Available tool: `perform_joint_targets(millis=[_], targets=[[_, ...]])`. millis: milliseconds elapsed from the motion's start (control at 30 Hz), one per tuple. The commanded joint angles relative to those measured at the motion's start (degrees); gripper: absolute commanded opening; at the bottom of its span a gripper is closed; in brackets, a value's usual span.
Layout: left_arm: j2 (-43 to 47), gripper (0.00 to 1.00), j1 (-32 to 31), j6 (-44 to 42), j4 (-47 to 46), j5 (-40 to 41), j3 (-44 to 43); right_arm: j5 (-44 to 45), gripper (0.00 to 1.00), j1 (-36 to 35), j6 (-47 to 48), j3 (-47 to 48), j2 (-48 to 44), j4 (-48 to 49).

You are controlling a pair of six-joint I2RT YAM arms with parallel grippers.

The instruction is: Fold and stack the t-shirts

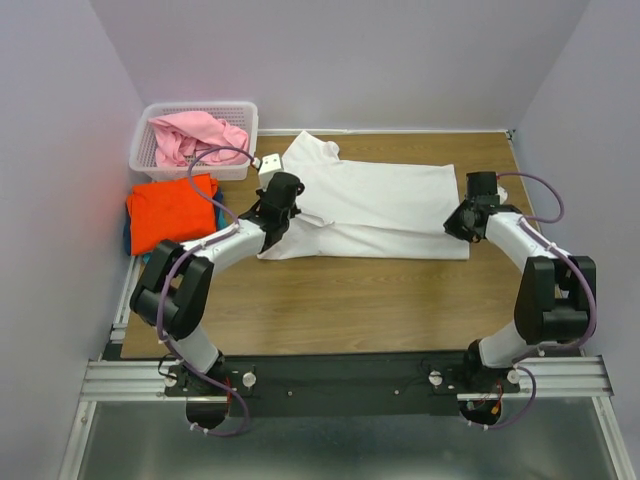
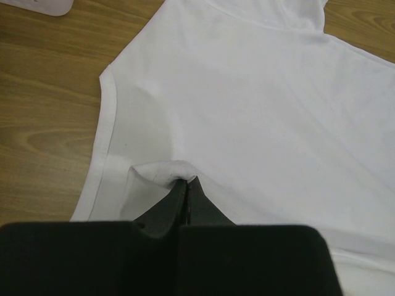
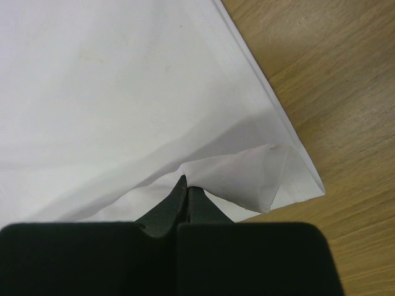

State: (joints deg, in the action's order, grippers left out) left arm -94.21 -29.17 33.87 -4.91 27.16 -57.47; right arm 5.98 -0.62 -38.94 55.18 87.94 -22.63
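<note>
Top external: pink t-shirt in basket, orange t-shirt alongside.

A white t-shirt, orange t-shirt and pink t-shirt contrast with the wood-grain table.

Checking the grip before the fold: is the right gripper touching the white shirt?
Touching. The right wrist view shows the right gripper shut on a pinched-up fold of the white shirt.
</note>
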Motion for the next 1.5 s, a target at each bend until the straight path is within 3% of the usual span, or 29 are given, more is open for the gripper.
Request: perform_joint_targets(millis=[0, 567, 800, 933, 967, 1000, 1067, 1133, 1233, 1467], targets=[[-1.76, 0.00, 1.04, -0.73, -0.10, -1.93, -1.94, 2.98, 0.01, 0.36, -0.17, 2.12, 2.40, 1.63], [-9.05, 0.00, 3.33, -0.91, -0.28, -5.62, -6.07, 2.98, 0.04, 0.36, 0.62, 6.08, 11.37, 3.47], [-11.87, 0.00, 3.77, -1.17, -0.37, -7.03, -8.09, 5.36, 0.12, 0.36, 0.62, 6.61, 12.52, 3.74], [-12.40, 0.14, 4.03, -1.17, -0.37, -7.91, -8.27, 5.97, 0.21, 0.36, 0.71, 6.79, 13.22, 3.74], [-12.48, 0.25, 4.03, -1.26, -0.37, -8.26, -8.44, 5.98, 0.37, 0.45, 0.71, 6.87, 13.31, 3.65], [-12.40, 0.50, 4.03, -1.35, -0.45, -8.43, -8.53, 5.63, 0.45, 0.36, 0.88, 7.05, 13.57, 3.74], [-12.14, 0.57, 4.12, -1.78, -0.63, -8.79, -9.15, 5.36, 0.62, 0.36, 1.14, 7.75, 13.75, 3.65], [-11.78, 0.67, 4.12, -2.14, -0.63, -9.05, -9.76, 4.83, 0.72, 0.45, 1.23, 8.28, 13.40, 3.65], [-10.03, 0.77, 4.03, -2.40, -0.63, -10.01, -9.85, 3.35, 0.99, 0.36, 1.41, 8.89, 11.47, 3.65], [-1.77, 0.84, 3.86, -1.00, -2.03, -13.79, -3.80, 1.32, 1.00, 0.36, 1.76, 5.12, 1.72, 3.65]])
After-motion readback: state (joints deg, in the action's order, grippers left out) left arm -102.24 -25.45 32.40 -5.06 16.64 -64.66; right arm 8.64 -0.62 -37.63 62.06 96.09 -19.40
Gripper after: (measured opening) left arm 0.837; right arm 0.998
